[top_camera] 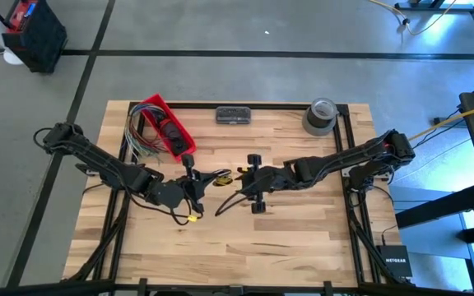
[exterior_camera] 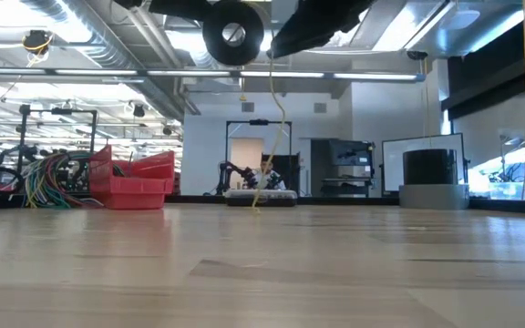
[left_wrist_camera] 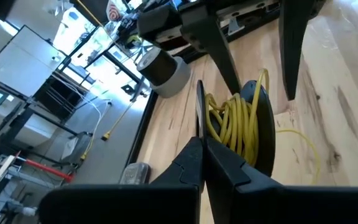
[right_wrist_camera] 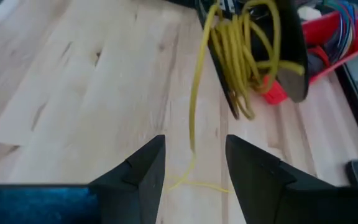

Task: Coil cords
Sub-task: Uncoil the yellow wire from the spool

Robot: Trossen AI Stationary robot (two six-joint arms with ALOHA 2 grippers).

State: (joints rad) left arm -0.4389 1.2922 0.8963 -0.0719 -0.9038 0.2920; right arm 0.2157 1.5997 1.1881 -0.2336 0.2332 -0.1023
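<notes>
A black spool [left_wrist_camera: 263,124] with thin yellow cord [left_wrist_camera: 235,121] wound between its two discs is held above the table's middle by my left gripper [top_camera: 208,179], which is shut on it. A loose length of the cord [right_wrist_camera: 194,93] hangs from the spool, and its end lies on the wood [right_wrist_camera: 197,183]. In the low view the spool [exterior_camera: 233,32] is up high and the cord [exterior_camera: 276,118] drops to the table. My right gripper [right_wrist_camera: 194,168] is open and empty, just right of the spool, with the hanging cord in front of its gap. My left gripper pinches the thin rim of one spool disc [left_wrist_camera: 199,109] between its two fingers. The fingers come level from the table's left. The spool is lifted clear of the table with its discs standing on edge, and the cord hangs slack below it.
A red bin [top_camera: 164,125] and a bundle of multicoloured wires [top_camera: 137,131] stand at the far left. A dark flat object [top_camera: 233,115] and a grey tape roll [top_camera: 320,115] stand at the far edge. Bare wood [top_camera: 245,247] lies on the near side.
</notes>
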